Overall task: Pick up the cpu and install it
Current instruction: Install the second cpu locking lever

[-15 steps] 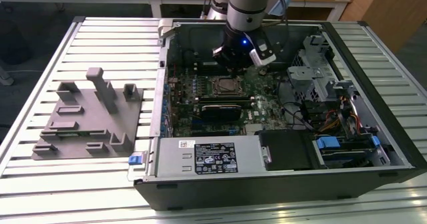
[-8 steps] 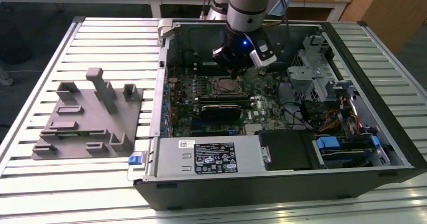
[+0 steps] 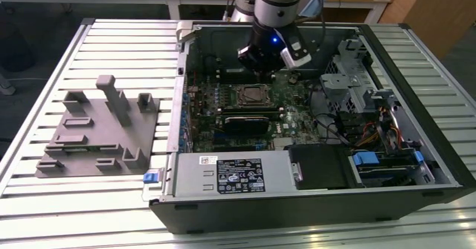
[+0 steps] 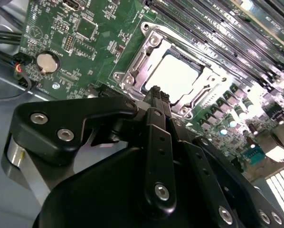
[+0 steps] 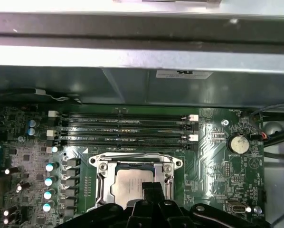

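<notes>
The cpu [image 4: 174,76], a thin square chip with a pale silver top, lies flat inside the open metal socket frame [image 4: 132,71] on the green motherboard. It shows in both wrist views, and its other point is cpu [image 5: 128,186]. In the exterior view the socket [image 3: 253,95] sits mid-board inside the open computer case. My gripper [image 4: 156,95] hangs just above the chip's near edge, its black fingers [image 5: 152,191] pressed together with nothing between them. From outside, the gripper [image 3: 262,69] is seen hovering over the board just behind the socket.
A grey plastic fixture [image 3: 97,129] with upright tabs stands on the slatted table at the exterior view's left. Inside the case [image 3: 178,149] are a black ribbed module [image 3: 242,123], memory slots [image 5: 123,130], a power supply [image 3: 231,174], a drive cage [image 3: 357,87] and loose cables.
</notes>
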Action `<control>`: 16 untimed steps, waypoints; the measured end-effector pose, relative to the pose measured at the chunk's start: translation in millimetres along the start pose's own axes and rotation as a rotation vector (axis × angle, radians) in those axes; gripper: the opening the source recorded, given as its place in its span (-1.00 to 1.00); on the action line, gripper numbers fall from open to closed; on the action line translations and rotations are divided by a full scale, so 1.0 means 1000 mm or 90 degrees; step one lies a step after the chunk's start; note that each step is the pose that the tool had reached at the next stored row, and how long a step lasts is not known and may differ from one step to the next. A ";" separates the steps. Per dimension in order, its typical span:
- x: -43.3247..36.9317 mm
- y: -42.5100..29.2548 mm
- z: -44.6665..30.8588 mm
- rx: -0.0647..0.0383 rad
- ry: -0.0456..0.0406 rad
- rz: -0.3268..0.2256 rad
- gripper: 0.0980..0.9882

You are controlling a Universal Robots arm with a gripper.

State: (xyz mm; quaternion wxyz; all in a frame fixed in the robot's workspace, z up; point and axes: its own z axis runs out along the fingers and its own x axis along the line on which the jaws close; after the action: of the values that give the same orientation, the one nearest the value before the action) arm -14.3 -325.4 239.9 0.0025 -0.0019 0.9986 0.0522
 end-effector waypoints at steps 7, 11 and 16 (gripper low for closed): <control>0.0000 -0.0029 -0.0032 0.000 0.0000 0.000 -0.98; 0.0000 -0.0083 -0.0037 0.000 0.0000 0.000 -0.98; 0.0001 -0.0116 -0.0046 0.000 0.0001 0.000 -0.98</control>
State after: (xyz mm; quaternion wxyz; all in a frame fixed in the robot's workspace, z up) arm -14.3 -337.4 243.2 0.0024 -0.0018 0.9986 0.0520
